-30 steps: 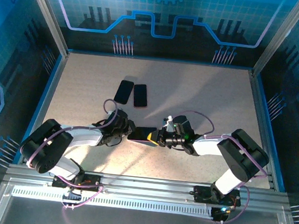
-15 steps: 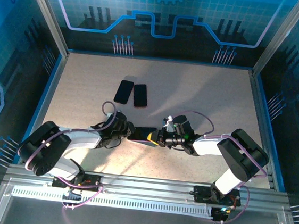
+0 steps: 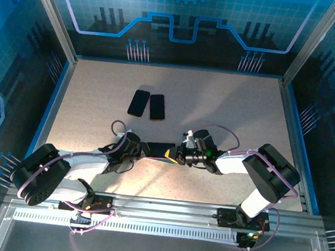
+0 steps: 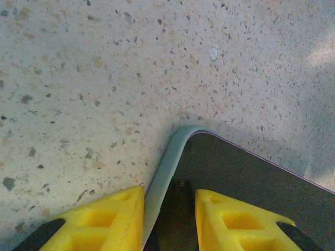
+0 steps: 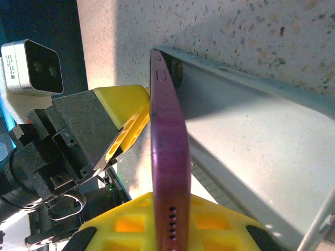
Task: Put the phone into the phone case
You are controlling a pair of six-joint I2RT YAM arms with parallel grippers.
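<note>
The phone point(image 3: 158, 149), dark with a purple rim, is held off the table between the two arms. My right gripper point(image 3: 172, 155) is shut on its near end; the purple edge point(image 5: 166, 141) runs up from between the yellow fingers point(image 5: 168, 204). The grey phone case point(image 5: 246, 151) meets the phone at the far end and angles away from it toward the right gripper. My left gripper point(image 3: 144, 149) is partly open at that far end. Its fingers point(image 4: 168, 201) straddle the grey case wall point(image 4: 166, 164) and the dark phone face point(image 4: 246, 178).
Two other dark phone-shaped slabs lie side by side farther back on the speckled table, one point(image 3: 138, 103) on the left and one with a reddish rim point(image 3: 157, 107) on the right. Blue walls enclose the table on three sides.
The left arm's elbow has swung down toward the near-left edge while its gripper stayed on the case. The phone has hardly moved. The right arm has barely moved.
</note>
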